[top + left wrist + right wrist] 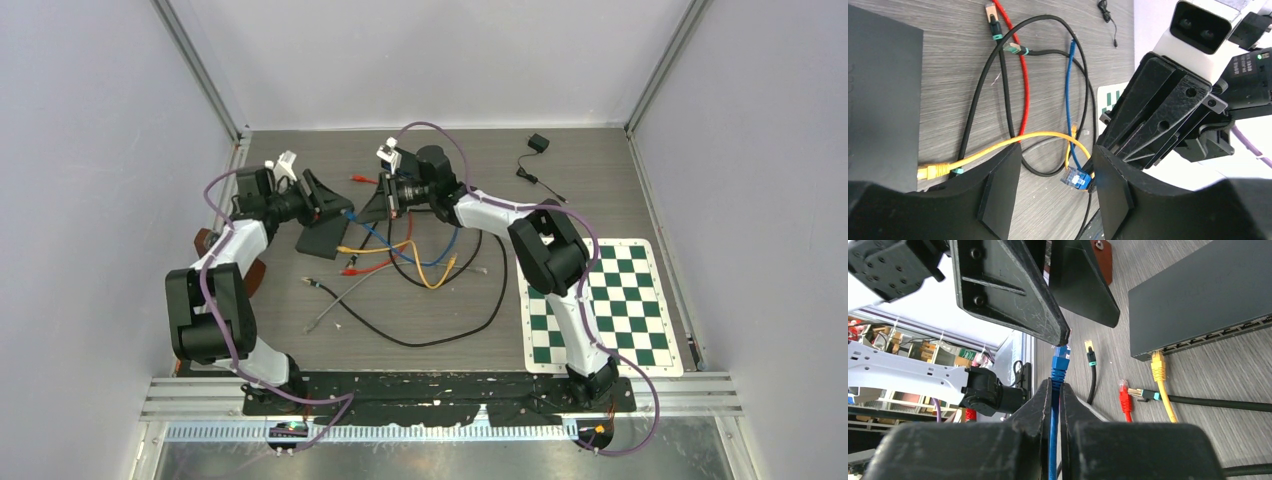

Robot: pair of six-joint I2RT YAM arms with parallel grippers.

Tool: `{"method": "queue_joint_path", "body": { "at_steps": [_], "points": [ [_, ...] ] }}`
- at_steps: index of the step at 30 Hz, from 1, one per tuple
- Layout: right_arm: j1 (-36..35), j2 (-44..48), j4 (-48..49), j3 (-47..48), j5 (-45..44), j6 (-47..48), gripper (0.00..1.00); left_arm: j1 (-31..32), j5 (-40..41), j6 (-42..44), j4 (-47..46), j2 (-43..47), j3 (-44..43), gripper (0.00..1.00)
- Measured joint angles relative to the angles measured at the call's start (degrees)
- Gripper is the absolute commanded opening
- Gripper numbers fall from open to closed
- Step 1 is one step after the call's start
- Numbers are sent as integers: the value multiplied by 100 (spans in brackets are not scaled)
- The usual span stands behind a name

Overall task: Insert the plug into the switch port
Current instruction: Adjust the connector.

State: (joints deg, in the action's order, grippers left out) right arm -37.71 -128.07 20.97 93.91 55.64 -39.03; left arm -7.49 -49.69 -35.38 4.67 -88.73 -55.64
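Just right of the flat black network switch (322, 238), above the grey wood-grain counter (620, 200), the right arm's fingers (1040, 405) are clamped shut on the thin blue cable (1053, 440) close behind its plug, probably so the tip stays stiff enough to aim. The left arm's fingers (998, 190) stand open on either side of it, seemingly ready to steady or re-grip. The small squared blue plug (1075, 178) hangs clear of the switch, unplugged; a yellow plug (1158, 362) already sits in a port.
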Motion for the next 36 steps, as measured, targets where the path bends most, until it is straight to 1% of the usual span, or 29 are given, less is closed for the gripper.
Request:
{"method": "queue_joint_path", "body": {
  "at_steps": [3, 5, 7, 11, 13, 14, 17, 18, 19, 20, 21, 22, 23, 24, 25, 29, 33, 36],
  "points": [
    [0, 17, 247, -96, 20, -190, 5, 22, -127, -398, -656, 0, 245, 46],
    [-2, 22, 343, -162, 20, -254, 5, 31, -203, -678, -1023, 0, 422, 35],
    [-4, 22, 372, -221, 15, -308, 5, 39, -297, -984, -1381, -2, 590, 30],
    [-4, 22, 385, -264, -4, -352, 5, 70, -444, -1497, -2072, -2, 885, 10],
    [-4, 24, 393, -267, -7, -369, 6, 74, -437, -1685, -2308, -4, 968, 2],
    [-4, 24, 398, -267, -20, -380, 6, 74, -437, -1742, -2387, -4, 986, 0],
    [7, 33, 387, -267, -74, -404, 7, 74, -424, -1886, -2514, -4, 1008, 0],
    [7, 52, 358, -269, -116, -402, 8, 74, -400, -1943, -2546, -4, 1019, 0],
    [7, 74, 328, -269, -149, -393, 16, 74, -380, -1987, -2568, -4, 1032, 0],
    [7, 94, 275, -269, -190, -356, 20, 74, -356, -2026, -2608, -4, 1054, 0],
    [7, 116, 210, -269, -240, -313, 27, 74, -323, -2076, -2634, -4, 1078, 0],
    [7, 140, 136, -269, -302, -258, 29, 76, -289, -2107, -2629, -4, 1093, 0],
    [4, 184, 20, -278, -413, -146, 36, 81, -260, -2129, -2616, -4, 1110, 0],
    [2, 227, -68, -299, -529, -9, 40, 90, -240, -2135, -2601, -4, 1123, 0],
    [-7, 297, -177, -337, -669, 155, 45, 103, -219, -2146, -2570, -4, 1139, 0],
    [-79, 774, -656, -623, -1320, 1128, 52, 138, -107, -2151, -2393, -4, 1158, 0],
    [-256, 1320, -997, -870, -2092, 2330, 52, 138, 68, -2116, -2103, -4, 1158, 0],
    [-557, 1543, -1126, -898, -2636, 3198, 52, 138, 186, -2096, -1910, -2, 1158, 0]
  ]
}}
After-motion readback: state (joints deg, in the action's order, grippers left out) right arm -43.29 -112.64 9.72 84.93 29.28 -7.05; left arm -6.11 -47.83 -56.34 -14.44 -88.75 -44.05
